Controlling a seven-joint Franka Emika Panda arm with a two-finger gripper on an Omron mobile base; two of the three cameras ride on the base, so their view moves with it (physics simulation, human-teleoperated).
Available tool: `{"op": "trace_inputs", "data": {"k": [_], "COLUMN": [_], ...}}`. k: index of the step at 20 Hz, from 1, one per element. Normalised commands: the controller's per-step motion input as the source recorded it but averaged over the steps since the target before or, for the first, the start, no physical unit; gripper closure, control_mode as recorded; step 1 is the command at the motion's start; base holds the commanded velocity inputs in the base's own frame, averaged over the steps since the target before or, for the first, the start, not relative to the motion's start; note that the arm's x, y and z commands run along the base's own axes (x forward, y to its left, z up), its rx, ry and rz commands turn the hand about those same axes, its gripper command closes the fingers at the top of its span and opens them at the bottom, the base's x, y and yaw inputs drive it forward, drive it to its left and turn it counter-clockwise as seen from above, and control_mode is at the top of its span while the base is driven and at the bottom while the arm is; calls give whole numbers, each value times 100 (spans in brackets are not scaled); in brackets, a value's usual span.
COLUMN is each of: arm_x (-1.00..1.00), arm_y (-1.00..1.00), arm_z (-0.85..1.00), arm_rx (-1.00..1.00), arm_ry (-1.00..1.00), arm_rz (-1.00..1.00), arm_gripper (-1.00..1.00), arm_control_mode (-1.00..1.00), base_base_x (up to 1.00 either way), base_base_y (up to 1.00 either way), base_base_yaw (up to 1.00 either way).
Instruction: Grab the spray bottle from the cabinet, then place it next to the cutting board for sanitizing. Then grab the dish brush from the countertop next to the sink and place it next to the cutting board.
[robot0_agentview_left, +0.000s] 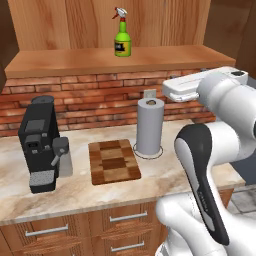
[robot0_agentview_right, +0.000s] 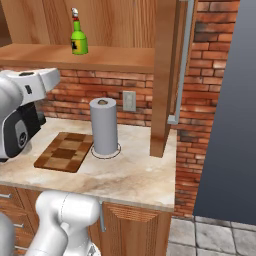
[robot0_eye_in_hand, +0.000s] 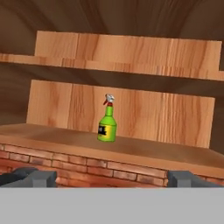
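Note:
The spray bottle (robot0_agentview_left: 122, 42) (robot0_agentview_right: 78, 41) (robot0_eye_in_hand: 107, 127), lime-green with a white trigger head and red nozzle, stands upright on the shelf board of the cabinet (robot0_agentview_left: 75, 60) (robot0_agentview_right: 110, 57) (robot0_eye_in_hand: 153, 151). My gripper (robot0_eye_in_hand: 113, 178) is open, its two dark fingertips spread wide, level with the brick below the shelf and well short of the bottle. Nothing is between the fingers. The cutting board (robot0_agentview_left: 114, 161) (robot0_agentview_right: 65, 151) lies flat on the countertop (robot0_agentview_left: 165, 175) (robot0_agentview_right: 135, 175). The dish brush and the sink are out of view.
A paper towel roll (robot0_agentview_left: 150, 126) (robot0_agentview_right: 104, 126) stands just right of the board. A black coffee machine (robot0_agentview_left: 42, 142) sits at the counter's left. A wooden side panel (robot0_agentview_right: 162, 75) drops to the counter at the right. Drawers (robot0_agentview_left: 125, 220) run below.

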Motion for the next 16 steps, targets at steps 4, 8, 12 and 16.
{"op": "trace_inputs", "data": {"k": [4, 8, 12, 16], "arm_x": [11, 1, 13, 27], "arm_y": [8, 7, 15, 16], "arm_z": [15, 34, 28, 21], "arm_rx": [5, 0, -2, -1], "arm_ry": [0, -14, -11, 0], "arm_rz": [9, 3, -2, -4], "arm_gripper": [-100, -100, -100, -100], "arm_control_mode": [-100, -100, -100, -100], "base_base_x": [0, 0, 0, 0], "base_base_y": [0, 0, 0, 0], "base_base_yaw": [0, 0, 0, 0]}}
